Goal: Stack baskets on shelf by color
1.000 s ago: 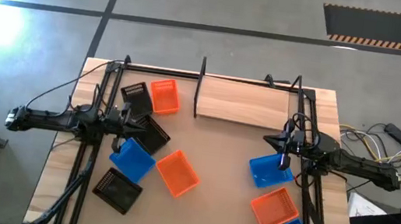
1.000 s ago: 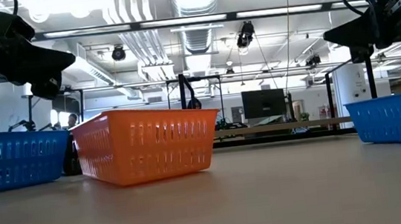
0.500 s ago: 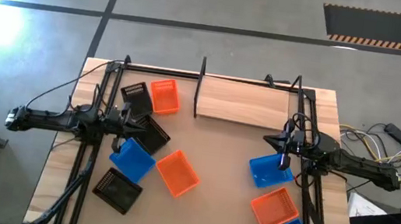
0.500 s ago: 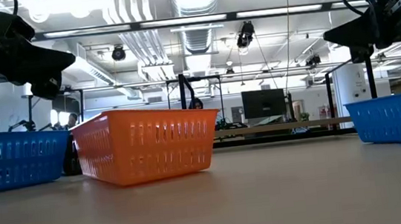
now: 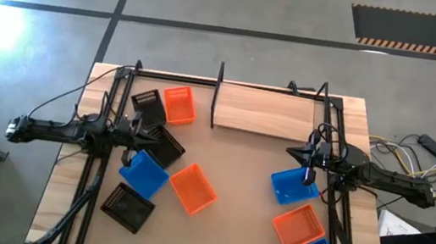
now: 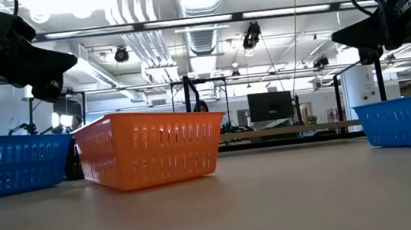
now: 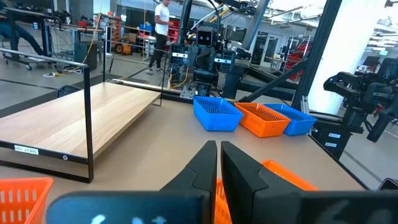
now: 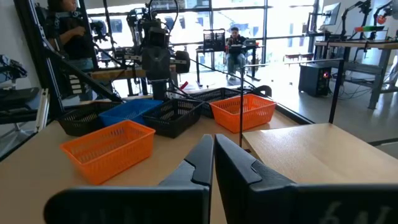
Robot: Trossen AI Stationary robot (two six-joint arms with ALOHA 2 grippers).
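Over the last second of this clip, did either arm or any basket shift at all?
Nothing visibly changed. The left gripper and right gripper hang shut over the table, holding nothing. The perforated plastic baskets, orange, blue and black, lie where they were, and the light wooden shelf board bears no basket.

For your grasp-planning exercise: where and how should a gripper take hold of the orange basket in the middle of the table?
Probably from above, pinching one long wall of the orange basket at its rim. It stands upright and open-topped, right beside a blue basket, and looks too wide to span. The left gripper is nearer.
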